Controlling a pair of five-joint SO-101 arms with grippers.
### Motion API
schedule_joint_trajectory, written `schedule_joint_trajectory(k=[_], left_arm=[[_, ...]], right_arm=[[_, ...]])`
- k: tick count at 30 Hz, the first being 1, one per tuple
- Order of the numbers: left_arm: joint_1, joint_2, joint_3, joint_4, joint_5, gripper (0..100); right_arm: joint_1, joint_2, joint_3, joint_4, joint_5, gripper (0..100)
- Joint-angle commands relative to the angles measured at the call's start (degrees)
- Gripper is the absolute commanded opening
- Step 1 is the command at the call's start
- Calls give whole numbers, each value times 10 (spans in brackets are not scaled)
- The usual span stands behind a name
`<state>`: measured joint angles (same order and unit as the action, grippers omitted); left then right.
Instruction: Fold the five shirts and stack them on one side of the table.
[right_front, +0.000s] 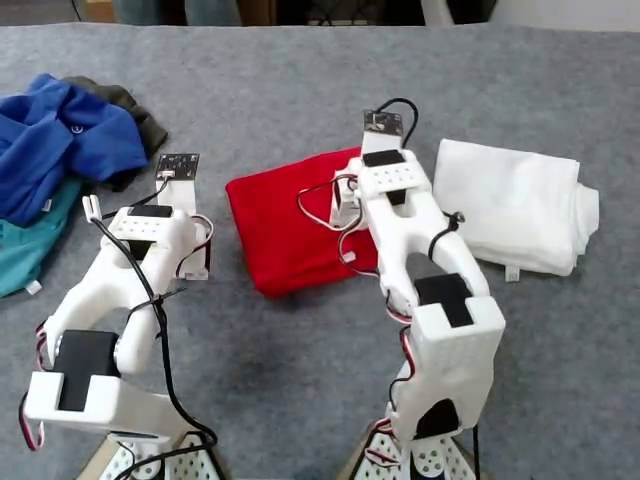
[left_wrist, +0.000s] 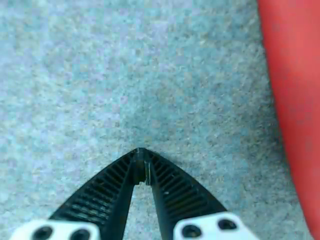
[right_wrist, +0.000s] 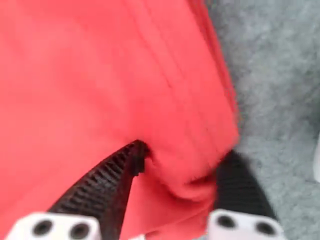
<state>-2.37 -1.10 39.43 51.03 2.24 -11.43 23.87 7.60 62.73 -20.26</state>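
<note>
Right end effector (right_wrist: 186, 165) pinches a soft, bunched fold of the red shirt (right_front: 285, 235); left end effector (left_wrist: 141, 159) (closed, empty) hovers over felted grey table (right_front: 300, 90) beside it.

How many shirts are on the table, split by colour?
blue shirt: 1
dark grey-green shirt: 1
teal shirt: 1
red shirt: 1
white shirt: 1
Total: 5

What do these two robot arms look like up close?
The left arm and right arm are blocky white plastic with black motor blocks. A black cable loops along the left; thin red and white wires run by the right. Their fingers are black, ribbed and pointed.
</note>
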Motion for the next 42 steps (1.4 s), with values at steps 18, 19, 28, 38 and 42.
schedule_joint_trajectory(k=[18, 19, 28, 38, 42], left_arm=[[-7, 1, -14, 2, 2, 30], [-7, 1, -14, 4, 2, 30], [-7, 1, -15, 11, 2, 30], [-7, 1, -15, 11, 2, 30], [-7, 1, -15, 11, 3, 30]], right_arm=[[22, 12, -399, 317, 83, 15], [35, 12, -422, 330, 95, 15], [213, 13, -529, 366, 226, 15], [392, 20, -545, 336, 328, 15], [428, 59, -560, 336, 338, 15]])
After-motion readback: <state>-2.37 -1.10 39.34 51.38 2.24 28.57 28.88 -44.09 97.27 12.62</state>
